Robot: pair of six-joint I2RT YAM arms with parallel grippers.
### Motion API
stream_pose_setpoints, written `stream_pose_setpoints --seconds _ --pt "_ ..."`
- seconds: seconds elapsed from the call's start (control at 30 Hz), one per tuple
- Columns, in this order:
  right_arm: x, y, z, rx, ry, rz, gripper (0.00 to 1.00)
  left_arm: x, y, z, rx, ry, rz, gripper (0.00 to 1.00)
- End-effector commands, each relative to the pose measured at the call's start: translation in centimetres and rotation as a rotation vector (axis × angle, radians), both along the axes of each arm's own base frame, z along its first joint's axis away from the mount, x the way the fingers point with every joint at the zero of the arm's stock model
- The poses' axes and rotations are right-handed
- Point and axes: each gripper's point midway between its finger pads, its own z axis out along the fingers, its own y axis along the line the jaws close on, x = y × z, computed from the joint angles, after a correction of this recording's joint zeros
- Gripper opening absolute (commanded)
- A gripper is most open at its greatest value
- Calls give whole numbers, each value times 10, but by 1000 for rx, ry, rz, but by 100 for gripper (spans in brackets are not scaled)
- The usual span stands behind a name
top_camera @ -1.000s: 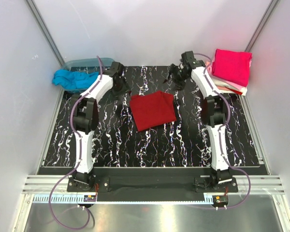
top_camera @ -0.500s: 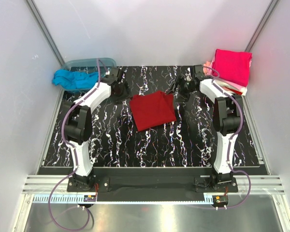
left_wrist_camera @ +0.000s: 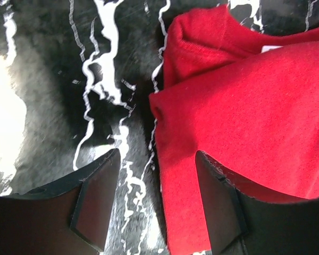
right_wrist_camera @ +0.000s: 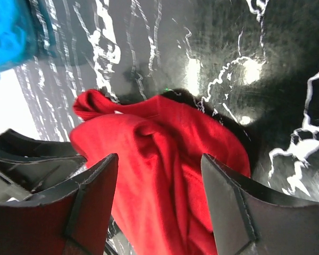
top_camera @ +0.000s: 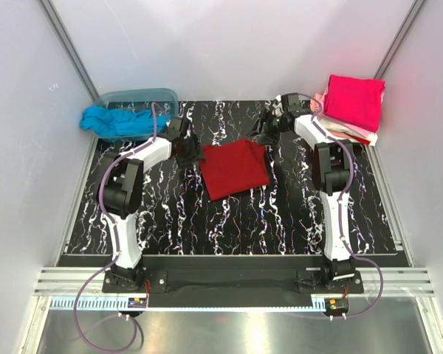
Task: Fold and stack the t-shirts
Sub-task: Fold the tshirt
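**Both grippers drop to the red shirt's far corners**

Top view: In 1 second both arms have come down low. The left gripper (top_camera: 188, 153) now sits at the far left corner of the folded dark red shirt (top_camera: 234, 168). The right gripper (top_camera: 266, 128) is by its far right corner. The magenta shirt (top_camera: 354, 99) tops a pile well beyond the right fingers.

Left wrist view: The 2 fingers (left_wrist_camera: 98, 204) stand wide apart and hold nothing. The shirt's edge lies between them.

Right wrist view: These fingers (right_wrist_camera: 226, 204) are spread too. Red cloth bunches between them, not pinched yet.

I think both are ready to pinch the corners, then fold or lift the shirt.
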Motion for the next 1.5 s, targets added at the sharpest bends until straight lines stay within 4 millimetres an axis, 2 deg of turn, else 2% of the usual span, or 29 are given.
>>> stream_pose_setpoints --seconds 0.0,0.07,0.27,0.4,0.43,0.5,0.57,0.63,0.67,0.73,0.77,0.83,0.87,0.93,0.97,1.0,1.07,1.1,1.17,1.23,1.27,1.33,1.37,1.4,1.47 --pt "1 21 8 38 -30 60 70 19 -8 4 -58 -76 -23 62" --pt "0 32 5 41 -30 79 69 20 -8 1 -65 -78 -21 61" --pt "-1 45 -5 49 -14 96 66 26 -9 -3 -82 -82 -18 55" --pt "-1 46 -1 36 -29 91 61 28 -8 -4 -81 -83 -20 43" --pt "0 46 1 36 -33 90 55 29 -9 -2 -83 -87 -19 40" --pt "0 47 5 32 -41 91 46 31 -9 -1 -83 -92 -18 28" --pt "0 47 11 32 -51 96 26 35 -12 3 -94 -99 -20 15" --pt "-1 45 14 30 -50 98 17 39 -17 8 -113 -109 -29 6" --pt "-2 47 18 34 -54 107 8 40 -18 11 -119 -115 -32 1" --pt "-5 45 23 32 -53 110 1 42 -20 19 -128 -130 -38 0" --pt "-6 46 33 34 -72 114 0 43 -21 27 -133 -143 -40 0" --pt "-10 43 39 32 -76 111 0 41 -23 35 -139 -158 -46 0" --pt "-11 43 52 37 -96 110 0 42 -24 45 -144 -178 -49 0" --pt "-16 42 58 36 -98 109 0 41 -26 55 -149 -196 -58 0" --pt "-18 40 70 36 -118 107 0 40 -27 64 -152 -212 -64 0" --pt "-22 40 71 34 -114 108 0 40 -28 69 -154 -223 -71 0" --pt "-26 36 86 27 -140 97 0 39 -29 79 -151 -244 -83 0" --pt "-30 34 85 21 -133 94 0 40 -31 84 -156 -253 -95 0" --pt "-34 29 96 19 -146 77 0 40 -32 85 -145 -252 -112 0" --pt "-40 24 93 14 -133 63 0 40 -36 89 -152 -256 -126 0" --pt "-41 20 102 12 -151 50 0 40 -37 88 -156 -253 -128 0" --pt "-47 12 93 -14 -135 27 0 40 -42 91 -168 -261 -145 1" --pt "-47 3 100 -30 -152 -3 0 40 -44 88 -169 -256 -151 1" --pt "-50 -4 91 -42 -138 -22 0 43 -47 93 -175 -267 -161 2" --pt "-57 -15 86 -46 -134 -56 0 46 -57 95 -173 -268 -184 3"
